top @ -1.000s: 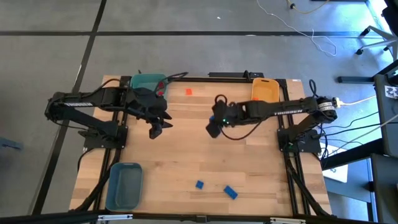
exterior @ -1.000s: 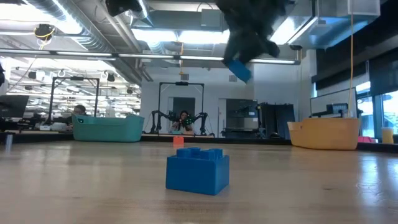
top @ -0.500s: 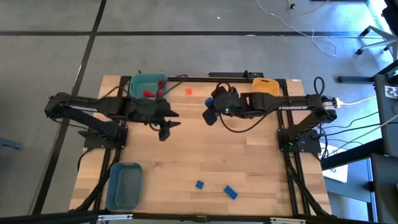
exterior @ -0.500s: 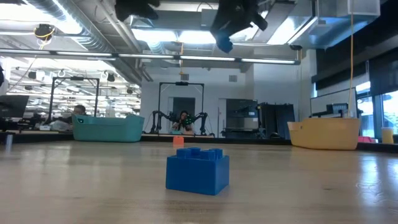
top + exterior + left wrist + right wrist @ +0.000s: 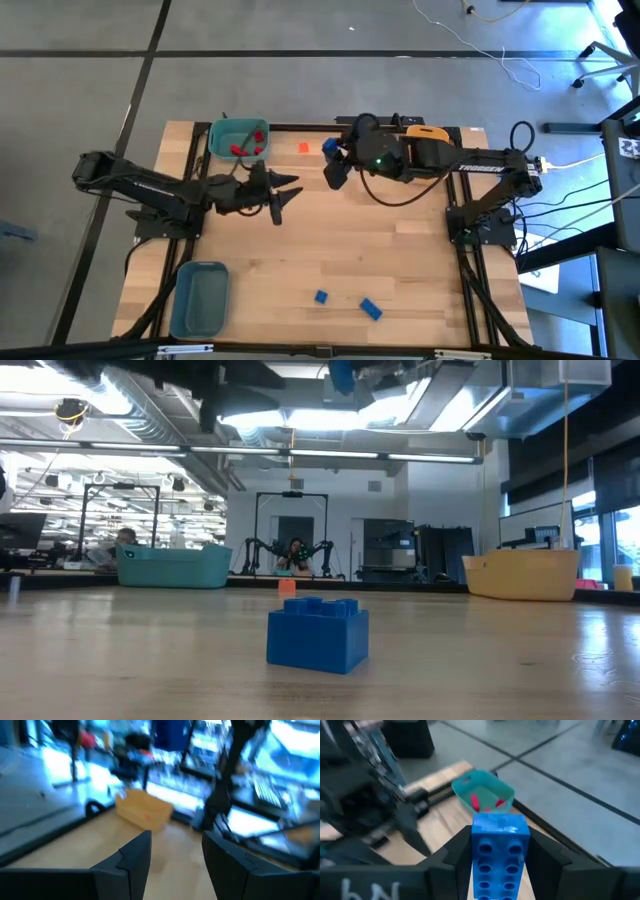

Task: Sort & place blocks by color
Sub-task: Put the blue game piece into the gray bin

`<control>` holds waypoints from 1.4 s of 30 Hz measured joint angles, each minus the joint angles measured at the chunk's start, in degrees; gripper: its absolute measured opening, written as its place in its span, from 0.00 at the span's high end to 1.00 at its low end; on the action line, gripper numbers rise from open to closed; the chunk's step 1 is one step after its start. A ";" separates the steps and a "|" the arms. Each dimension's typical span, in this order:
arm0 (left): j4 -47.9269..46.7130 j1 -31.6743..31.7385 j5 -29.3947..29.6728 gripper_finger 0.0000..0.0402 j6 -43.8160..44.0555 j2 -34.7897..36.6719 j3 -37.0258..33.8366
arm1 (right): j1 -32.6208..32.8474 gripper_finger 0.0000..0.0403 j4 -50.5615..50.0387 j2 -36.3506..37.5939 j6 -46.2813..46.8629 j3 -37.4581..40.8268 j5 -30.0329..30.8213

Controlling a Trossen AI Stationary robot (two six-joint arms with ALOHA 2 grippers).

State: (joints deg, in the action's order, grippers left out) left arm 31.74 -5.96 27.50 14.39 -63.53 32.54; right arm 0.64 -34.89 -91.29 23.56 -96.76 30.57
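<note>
My right gripper (image 5: 333, 168) hangs high over the table's far middle, shut on a blue block (image 5: 499, 851). The block's blue also shows at the top of the low view (image 5: 343, 372). My left gripper (image 5: 285, 192) points level toward the right with its fingers open (image 5: 176, 851) and nothing between them. An orange block (image 5: 304, 148) lies near the far edge. Two blue blocks (image 5: 320, 296) (image 5: 371, 309) rest on the table near the front edge. Red blocks (image 5: 240, 150) lie in the teal bin (image 5: 222, 132). My right gripper pinches the blue block by its two long sides (image 5: 475, 855) between the two fingers. The block lies along the fingers with its studded face (image 5: 499, 862) toward the wrist camera. It is lifted well clear of the table.
The yellow-orange bin (image 5: 425, 142) stands at the far right and the grey-blue bin (image 5: 200, 298) at the near left. In the low view the nearest blue block (image 5: 318, 635) sits in front, the orange block (image 5: 287, 587) behind it. Bare wood lies in the middle.
My right gripper has risen with the blue block and drawn toward the far edge, leaving the top of the low view. My left gripper has sunk, tipped up to level and reached toward the table's right.
</note>
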 joint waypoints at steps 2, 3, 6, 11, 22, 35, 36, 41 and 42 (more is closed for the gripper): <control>8.22 0.04 1.94 0.58 -1.87 -1.15 -2.79 | 0.00 0.65 1.47 0.00 -0.10 -0.98 -0.13; 12.00 0.05 2.42 0.58 -3.12 -1.69 -3.90 | 0.00 0.65 2.60 0.00 -0.16 -1.21 -0.19; 21.66 0.04 1.22 0.58 -7.91 -3.34 -5.16 | 0.00 0.65 4.27 0.04 -0.16 -1.33 -0.63; 23.17 0.07 0.41 0.58 -12.26 -5.77 -3.19 | 0.37 0.65 4.40 -0.88 -0.32 -1.30 -0.60; 16.94 0.06 8.16 0.58 -19.48 -10.72 5.31 | 1.18 0.65 8.33 -5.44 -4.34 -1.22 -0.63; 18.24 0.24 10.49 0.58 -19.63 -12.26 6.88 | 1.46 0.65 8.41 -5.44 -4.58 -1.22 -0.63; 18.64 0.39 10.12 0.58 -19.50 -12.26 6.90 | 1.47 0.65 8.41 -5.44 -4.58 -1.22 -0.66; 20.32 1.29 8.93 0.58 -17.79 -12.26 6.90 | 1.49 0.65 8.44 -5.44 -4.58 -1.22 -0.64; 20.30 1.61 8.93 0.58 -17.58 -12.26 6.90 | 1.49 0.65 8.43 -5.44 -4.60 -1.22 -0.60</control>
State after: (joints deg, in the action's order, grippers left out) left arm 52.05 -4.34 36.43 -3.18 -75.79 39.44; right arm 2.13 -26.46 -96.73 18.96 -97.97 29.96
